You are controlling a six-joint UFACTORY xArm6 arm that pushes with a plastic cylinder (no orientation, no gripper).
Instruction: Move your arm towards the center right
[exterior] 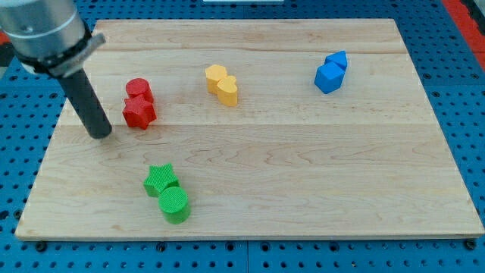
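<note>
DESK: What does the frame show, biggest thing first?

FIELD: A pale wooden board (303, 189) on a blue pegboard. The dark rod leans in from the view's top left; my tip (99, 135) rests on the board near its left edge, just beside the red star (139, 113) and red cylinder (139, 89). There is no claw on this arm, so nothing to open or close.

DESK: And the rest?

FIELD: Two blue blocks (331, 72) at upper right, two yellow blocks (222, 84) at top centre, a green star (161, 180) touching a green cylinder (174, 205) at bottom left.

DESK: The risk?

FIELD: The goal, the board's centre right, lies well apart. A straight sweep rightward likely grazes the red pair, shoving them along.
</note>
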